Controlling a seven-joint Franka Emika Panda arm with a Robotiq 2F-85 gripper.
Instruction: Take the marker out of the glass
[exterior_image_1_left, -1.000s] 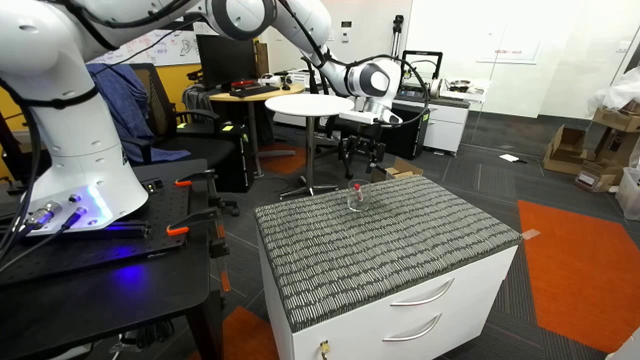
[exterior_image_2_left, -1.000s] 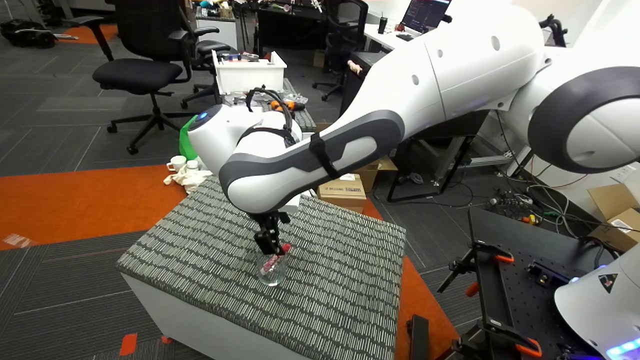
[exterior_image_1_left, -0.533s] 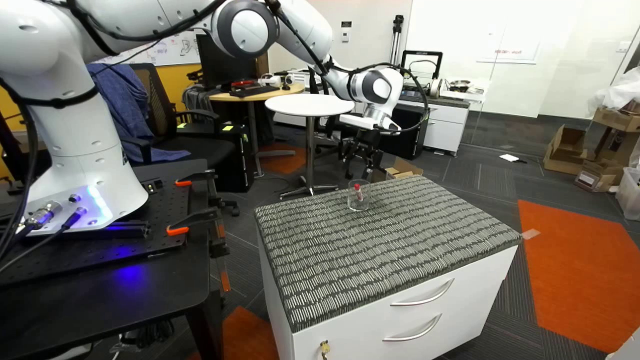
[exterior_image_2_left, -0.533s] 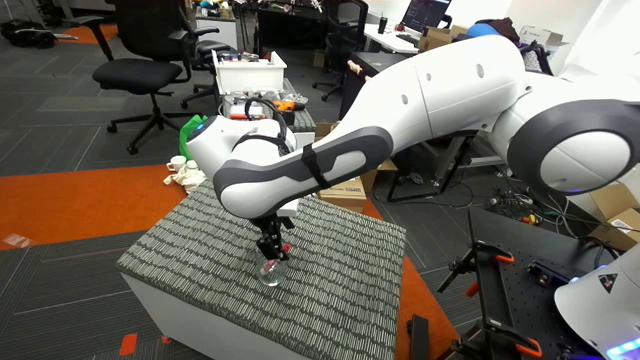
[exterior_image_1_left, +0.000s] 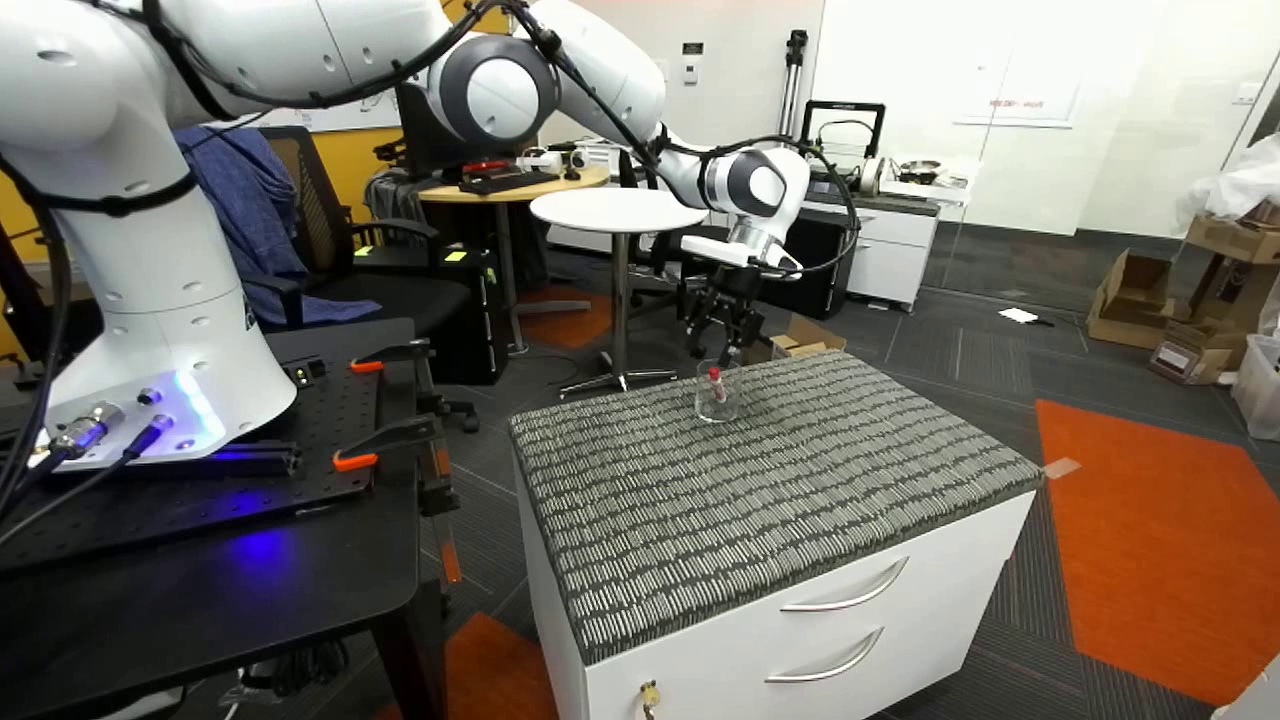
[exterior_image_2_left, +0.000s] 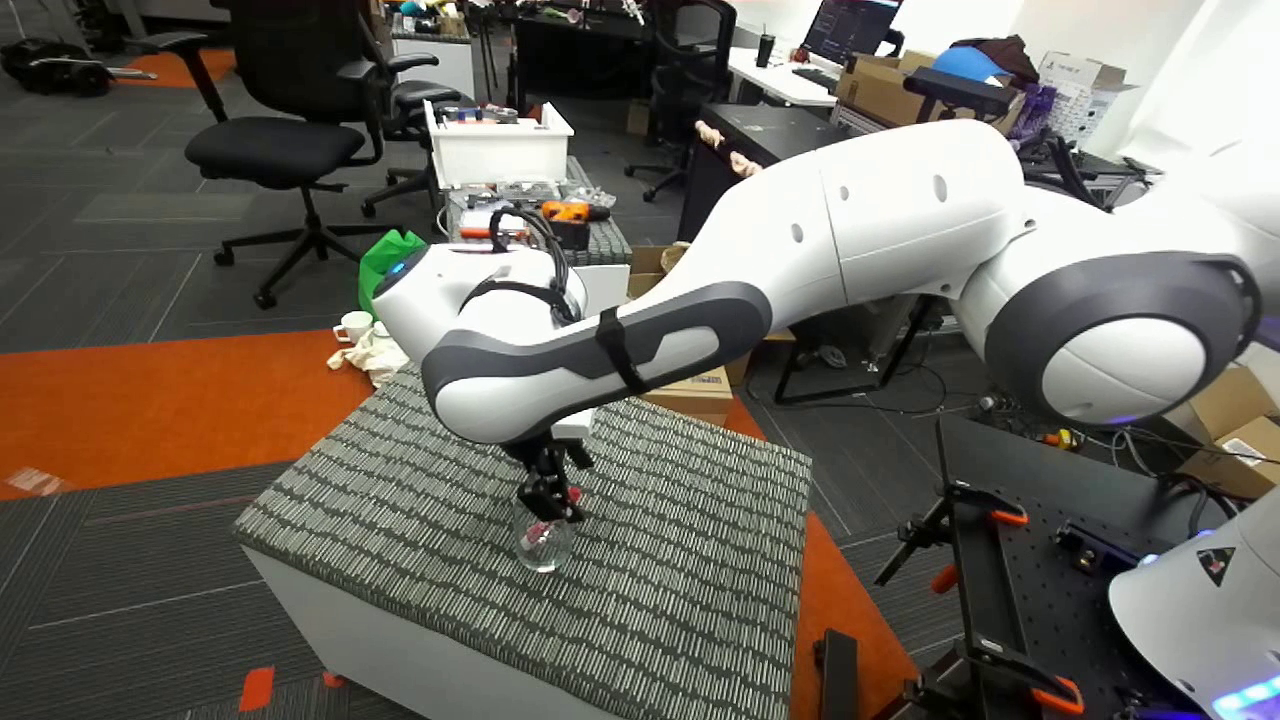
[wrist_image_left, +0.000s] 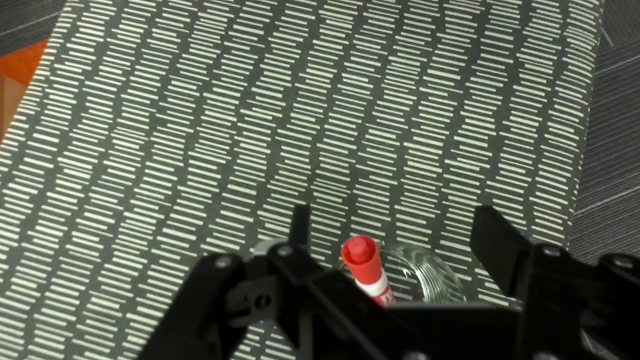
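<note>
Spread apart and holding nothing, the jaws hang lower than a second ago, near the glass (exterior_image_2_left: 550, 553) on the patterned worktop (exterior_image_1_left: 780, 480); the red-topped marker (wrist_image_left: 367, 267) still leans inside it; we judge the approach nearly done, our grip yet to come.

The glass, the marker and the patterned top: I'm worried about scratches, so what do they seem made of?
The glass: clear, glossy, likely glass, possibly plastic; the surface below shows through and highlights curve along it.
The marker: probably smooth plastic; its red end looks moulded.
The patterned top: apparently matte woven fabric; pale threadlike dashes, no shine.
</note>
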